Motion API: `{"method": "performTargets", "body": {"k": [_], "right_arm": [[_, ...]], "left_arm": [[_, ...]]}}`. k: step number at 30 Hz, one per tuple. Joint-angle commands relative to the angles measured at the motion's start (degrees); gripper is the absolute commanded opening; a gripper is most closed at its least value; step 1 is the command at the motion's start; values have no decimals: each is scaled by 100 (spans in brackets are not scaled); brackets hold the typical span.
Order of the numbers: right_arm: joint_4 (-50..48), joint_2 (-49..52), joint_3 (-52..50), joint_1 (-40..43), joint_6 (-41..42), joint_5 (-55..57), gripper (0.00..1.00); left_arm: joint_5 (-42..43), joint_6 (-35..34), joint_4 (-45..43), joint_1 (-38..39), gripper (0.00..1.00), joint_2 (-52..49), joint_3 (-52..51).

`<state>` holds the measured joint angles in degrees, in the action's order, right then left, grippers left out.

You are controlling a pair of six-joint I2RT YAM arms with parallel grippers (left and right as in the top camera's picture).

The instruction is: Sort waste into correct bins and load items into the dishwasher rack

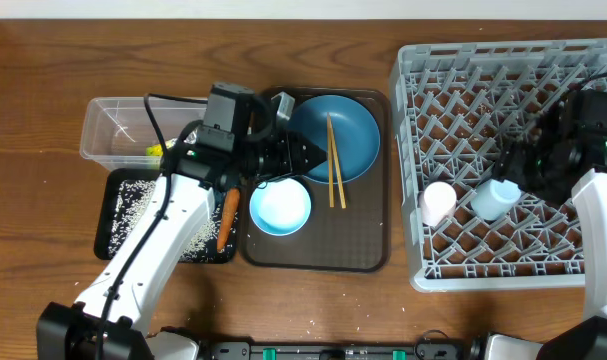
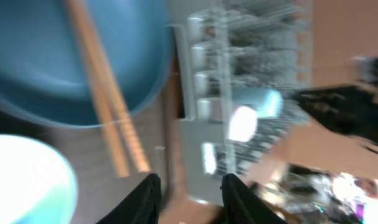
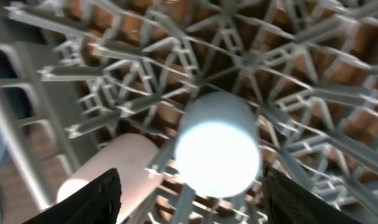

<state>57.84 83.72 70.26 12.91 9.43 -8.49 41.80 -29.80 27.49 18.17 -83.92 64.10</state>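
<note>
**Left gripper** (image 2: 190,182): jaws parted, nothing between them. It hovers over the dark brown rectangular serving tray (image 1: 363,242), at the left rim of the big round blue plate (image 1: 355,140). The wooden chopsticks (image 1: 333,165) lie on that plate just ahead of the fingertips, on the side towards the rack. Their long axis runs from the table's far edge to its near edge, across the gripper's line of reach. The near ends overhang the plate rim above the tray.

Judgement: the left arm is much the nearer, and a pick-up turns on closing across the sticks, not along them.

**Right gripper** (image 3: 190,177): jaws wide. The light blue cup (image 3: 217,146) lies in the large square grey lattice dishwasher rack (image 1: 407,130), just beyond the fingers. It appears free of them, though blur leaves contact uncertain.

**Count:**
- Chopsticks: two.
- Plate: one.
- Pale blue round bowl (image 1: 280,207): one, on the serving tray.
- Cups: two. The white-pink cup (image 1: 438,203) lies beside the light blue one in the rack.
- Small orange carrot (image 1: 226,220): one, at the edge of the shallow black rectangular tray (image 1: 118,245).
- Black tray: one, holding loose white rice grains (image 1: 133,200).
- Clear plastic rectangular tub (image 1: 108,125): one, holding a yellow-green wrapper (image 1: 156,151).
</note>
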Motion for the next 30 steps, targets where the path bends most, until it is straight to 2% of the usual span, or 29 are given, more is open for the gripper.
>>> {"method": "performTargets", "body": {"k": [1, 11, 16, 18, 27, 30], "right_arm": [[-48, -101, 87, -304, -337, -605, 70], [-398, -101, 87, -1694, -439, -1263, 69], [-750, -98, 87, -2706, -437, -1513, 68], [-931, -92, 87, -3136, -435, -1497, 68], [-1939, 275, 87, -4966, -431, -758, 68], [-2347, 608, 87, -5469, -435, -638, 68]], "left_arm": [[-1255, 214, 245, 17, 35, -33, -13], [-3158, 748, 1541, 17, 36, -31, -11], [-4905, 769, 2249, 0, 36, -28, -11], [-5346, 769, 2428, -61, 36, -17, -11], [-5388, 750, 2457, -844, 36, 621, 31], [-5287, 382, 2474, -1423, 36, 1178, 33]]}}
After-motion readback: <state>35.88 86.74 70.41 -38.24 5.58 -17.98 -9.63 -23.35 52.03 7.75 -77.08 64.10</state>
